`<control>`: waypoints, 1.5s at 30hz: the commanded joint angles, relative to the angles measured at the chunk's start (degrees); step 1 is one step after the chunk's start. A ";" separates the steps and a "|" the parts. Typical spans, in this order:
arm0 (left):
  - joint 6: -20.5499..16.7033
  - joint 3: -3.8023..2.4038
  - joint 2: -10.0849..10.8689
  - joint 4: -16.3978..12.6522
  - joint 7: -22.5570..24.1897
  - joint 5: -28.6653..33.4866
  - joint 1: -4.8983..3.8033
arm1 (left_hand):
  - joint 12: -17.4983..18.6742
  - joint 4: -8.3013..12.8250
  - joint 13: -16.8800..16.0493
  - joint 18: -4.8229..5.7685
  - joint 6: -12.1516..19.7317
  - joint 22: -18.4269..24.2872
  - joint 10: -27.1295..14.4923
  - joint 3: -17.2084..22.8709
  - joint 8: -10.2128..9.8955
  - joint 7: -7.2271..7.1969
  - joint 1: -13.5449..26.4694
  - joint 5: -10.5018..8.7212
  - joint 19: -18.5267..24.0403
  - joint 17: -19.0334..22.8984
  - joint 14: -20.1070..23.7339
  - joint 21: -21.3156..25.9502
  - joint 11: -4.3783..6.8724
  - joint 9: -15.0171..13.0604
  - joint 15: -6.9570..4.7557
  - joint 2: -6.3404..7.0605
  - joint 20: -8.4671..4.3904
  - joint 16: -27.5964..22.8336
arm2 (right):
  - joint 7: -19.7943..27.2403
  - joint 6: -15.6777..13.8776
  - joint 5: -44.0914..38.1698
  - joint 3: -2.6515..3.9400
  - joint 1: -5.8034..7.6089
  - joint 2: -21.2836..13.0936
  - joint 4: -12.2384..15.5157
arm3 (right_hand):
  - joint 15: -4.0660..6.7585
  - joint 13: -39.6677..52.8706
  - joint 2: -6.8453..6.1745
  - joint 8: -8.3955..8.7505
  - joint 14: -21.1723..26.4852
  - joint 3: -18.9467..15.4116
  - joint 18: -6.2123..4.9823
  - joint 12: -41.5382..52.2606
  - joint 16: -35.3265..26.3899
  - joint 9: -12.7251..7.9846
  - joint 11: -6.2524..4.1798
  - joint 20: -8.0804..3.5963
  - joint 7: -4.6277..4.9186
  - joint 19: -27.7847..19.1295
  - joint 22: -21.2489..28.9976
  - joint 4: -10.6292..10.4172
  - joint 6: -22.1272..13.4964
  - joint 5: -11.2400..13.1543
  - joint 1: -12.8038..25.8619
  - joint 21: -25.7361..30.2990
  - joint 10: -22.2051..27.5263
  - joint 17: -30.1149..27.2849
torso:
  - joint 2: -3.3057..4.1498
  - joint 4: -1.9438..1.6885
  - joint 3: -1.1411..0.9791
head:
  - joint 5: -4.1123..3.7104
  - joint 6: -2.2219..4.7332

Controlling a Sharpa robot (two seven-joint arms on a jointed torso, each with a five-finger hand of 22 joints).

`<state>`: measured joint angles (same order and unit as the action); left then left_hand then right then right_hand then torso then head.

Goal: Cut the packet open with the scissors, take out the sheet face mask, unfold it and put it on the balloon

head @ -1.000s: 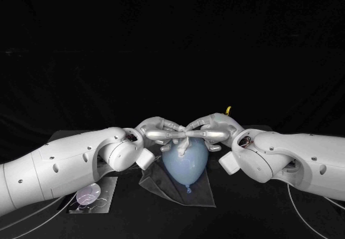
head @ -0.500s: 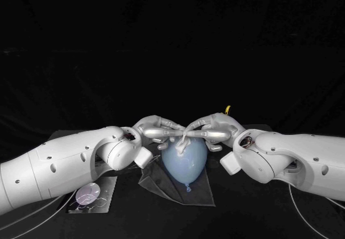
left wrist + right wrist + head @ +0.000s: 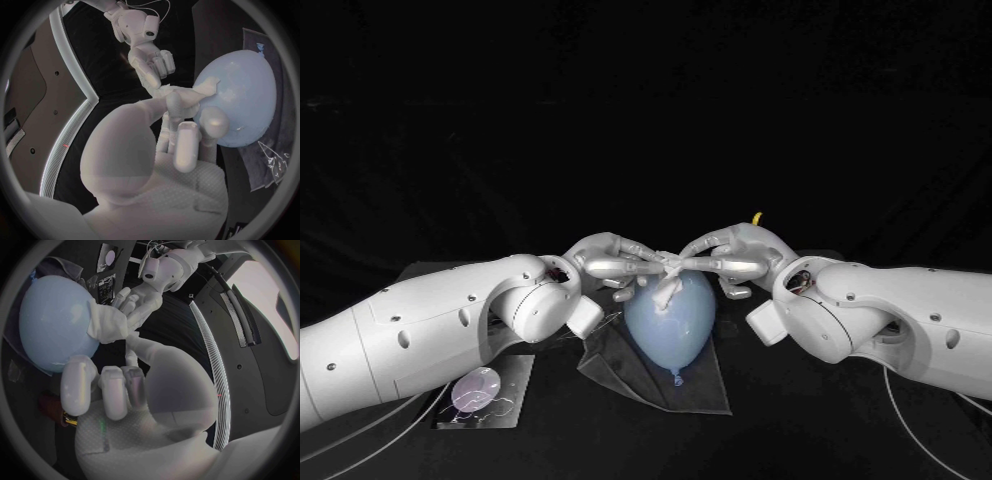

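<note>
Robot lab or studio: black table, black backdrop.

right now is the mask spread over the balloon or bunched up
Bunched up. The sheet mask is a crumpled white wad pinched between the left hand and right hand against the balloon, whose blue surface is mostly bare.

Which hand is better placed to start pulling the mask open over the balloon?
Neither clearly; likely both together. The left hand and right hand each pinch the bunched mask from opposite sides, above the far end of the balloon.
</note>
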<state>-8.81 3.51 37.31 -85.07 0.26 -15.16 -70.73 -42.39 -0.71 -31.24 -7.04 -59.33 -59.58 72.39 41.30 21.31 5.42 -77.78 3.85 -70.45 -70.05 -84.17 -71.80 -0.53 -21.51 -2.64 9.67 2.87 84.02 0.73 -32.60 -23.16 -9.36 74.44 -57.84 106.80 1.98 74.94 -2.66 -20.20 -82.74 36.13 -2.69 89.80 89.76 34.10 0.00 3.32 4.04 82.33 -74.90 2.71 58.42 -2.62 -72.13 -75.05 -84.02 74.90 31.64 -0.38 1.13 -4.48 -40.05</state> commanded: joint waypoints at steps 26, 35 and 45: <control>1.18 -0.11 3.38 0.01 0.99 3.14 0.16 | -1.54 1.83 -1.33 0.67 0.56 -1.87 0.85 3.04 1.56 -0.42 2.86 6.28 -0.46 -1.58 -1.18 -1.45 0.41 -11.16 -0.75 1.02 -0.52 0.47 | 0.69 -0.88 -3.08 0.12 0.29 -1.67 -3.35 | 1.45 15.06 0.44 -0.39 -7.26 0.44 -0.54 0.20 0.24 9.12 -0.19 -0.38 0.03 0.07 -10.76 0.10 0.40 -0.18 0.40 -0.06 -5.98 15.10 | -0.01 0.04 -0.01 | -0.42 0.21; 5.14 -0.16 5.38 -0.91 0.48 3.45 0.19 | -1.70 2.08 -1.53 0.68 0.53 -1.97 0.99 3.19 1.60 -0.46 3.15 7.24 -0.47 -1.64 -1.22 -1.54 0.45 -11.40 -0.80 1.17 -0.58 0.49 | 0.83 -0.86 -2.98 0.17 0.43 -2.33 -3.26 | 1.45 15.06 0.44 -0.39 -7.26 0.44 -0.54 0.20 0.24 9.12 -0.19 -0.38 0.03 0.07 -10.76 0.10 0.40 -0.18 0.40 -0.06 -5.98 15.10 | -0.04 0.02 0.00 | -0.56 0.27; 6.89 -0.80 7.40 -2.44 0.79 3.51 -0.17 | -1.68 2.13 -1.52 0.69 0.53 -2.02 0.99 3.20 1.60 -0.46 3.19 7.39 -0.50 -1.70 -1.24 -1.58 0.46 -11.44 -0.81 1.20 -0.59 0.50 | 0.95 -0.82 -3.30 0.29 1.00 -3.27 -2.63 | 1.46 15.06 0.44 -0.45 -7.26 0.50 -0.55 0.20 0.24 9.23 -0.20 -0.38 0.03 0.07 -10.76 0.16 0.35 -0.18 0.42 -0.05 -5.98 15.10 | -0.17 0.05 -0.05 | -0.49 0.75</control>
<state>-4.36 2.82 44.66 -87.16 0.38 -12.22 -70.72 -43.93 1.29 -32.75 -7.03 -58.78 -61.58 72.93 44.37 22.82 4.92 -75.06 11.06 -70.75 -71.66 -84.17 -73.13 -0.02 -21.57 -3.05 11.18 2.57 84.31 0.89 -33.59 -25.55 -9.14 75.30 -61.02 104.02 1.98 74.94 -2.69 -20.21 -82.74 36.38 -2.59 89.80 89.80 34.10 0.02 3.32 4.11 82.33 -74.92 2.76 58.46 -2.65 -71.64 -75.03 -84.01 74.90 31.50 -0.36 1.09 -4.99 -39.49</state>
